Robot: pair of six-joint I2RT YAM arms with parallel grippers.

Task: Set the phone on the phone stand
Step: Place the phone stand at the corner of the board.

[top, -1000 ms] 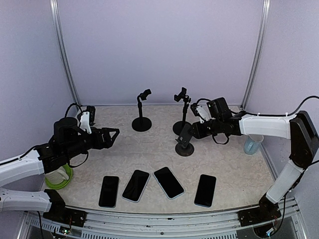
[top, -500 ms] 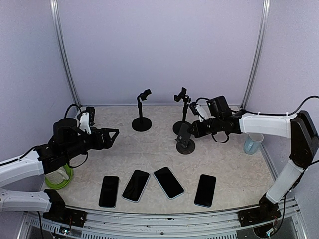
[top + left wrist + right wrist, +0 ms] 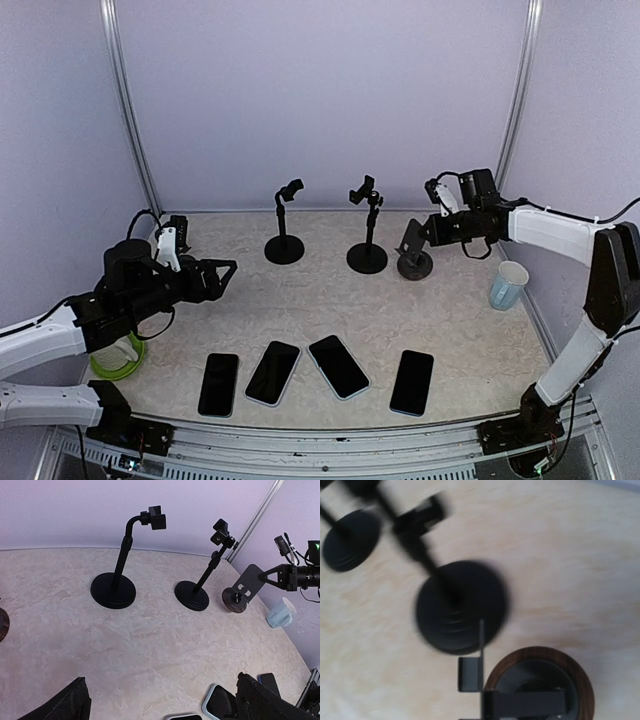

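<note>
Status: no phone is mounted yet. On the matte marbled beige tabletop (image 3: 300, 310), the right gripper (image 3: 432, 228) is clamped on the black sheet-metal phone stand with round wood-rimmed base (image 3: 412, 252) at the rear right. The left gripper (image 3: 226, 275) hangs spread wide and empty. Along the near edge lie four glossy black slab phones (image 3: 339, 366), flat and untouched. Pickup and seating remain.
</note>
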